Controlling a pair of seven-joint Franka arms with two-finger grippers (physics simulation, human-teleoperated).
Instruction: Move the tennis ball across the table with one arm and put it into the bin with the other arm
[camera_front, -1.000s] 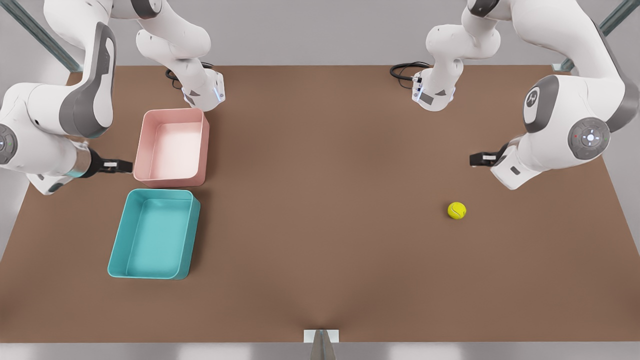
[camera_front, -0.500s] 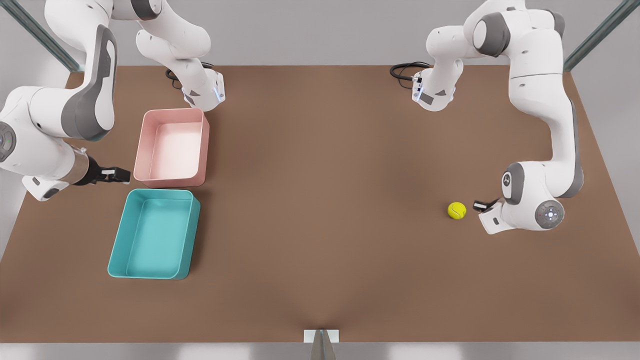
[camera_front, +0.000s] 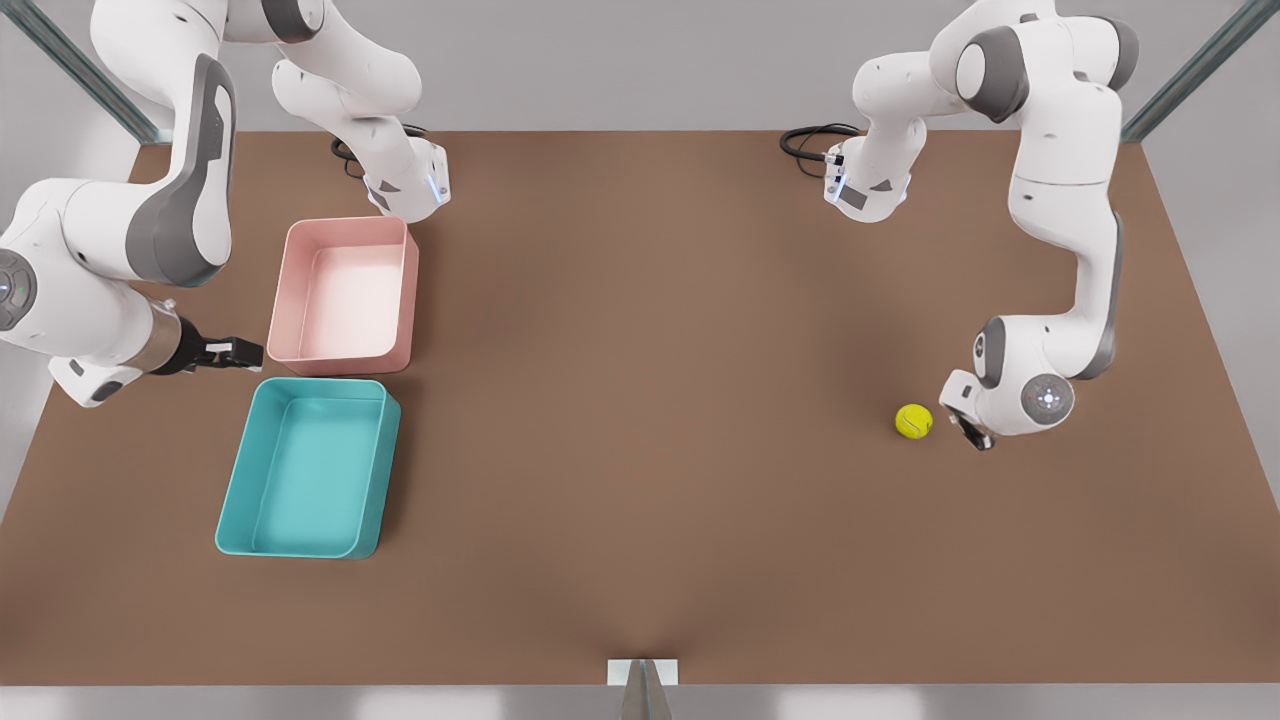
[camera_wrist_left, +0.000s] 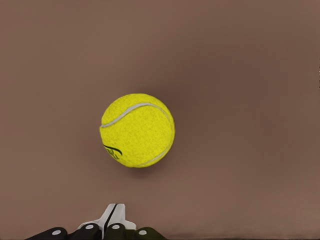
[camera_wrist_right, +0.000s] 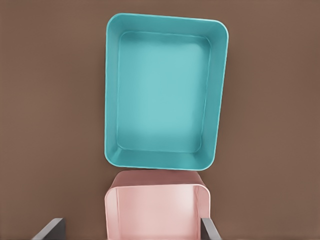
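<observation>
Brown and matte, the table (camera_front: 640, 420) is spreading flat and wide under both arms in the front view. At about 4 o'clock from its middle the fuzzy yellow-green tennis ball (camera_front: 913, 421) is sitting on bare tabletop, with open room on every side but one: the left gripper (camera_front: 962, 428) is hovering just beside it at 3 o'clock, apart from it. Over at 9 o'clock the teal bin (camera_front: 232, 500), shallow with rounded corners and sloped walls, is lying nearly against a pink tray (camera_front: 410, 300). The right gripper (camera_front: 237, 351) is hanging by the corner where the two meet.

Looking through the left wrist view, the ball (camera_wrist_left: 137, 130) is showing its curved white seam, and the fingers (camera_wrist_left: 115, 215) are pressed together with only a thin line between them.

Through the right wrist view, the bin (camera_wrist_right: 112, 100) is lying empty, its short edge almost meeting the pink tray (camera_wrist_right: 112, 200), and two dark fingertips (camera_wrist_right: 50, 229) are standing wide apart, holding nothing.
</observation>
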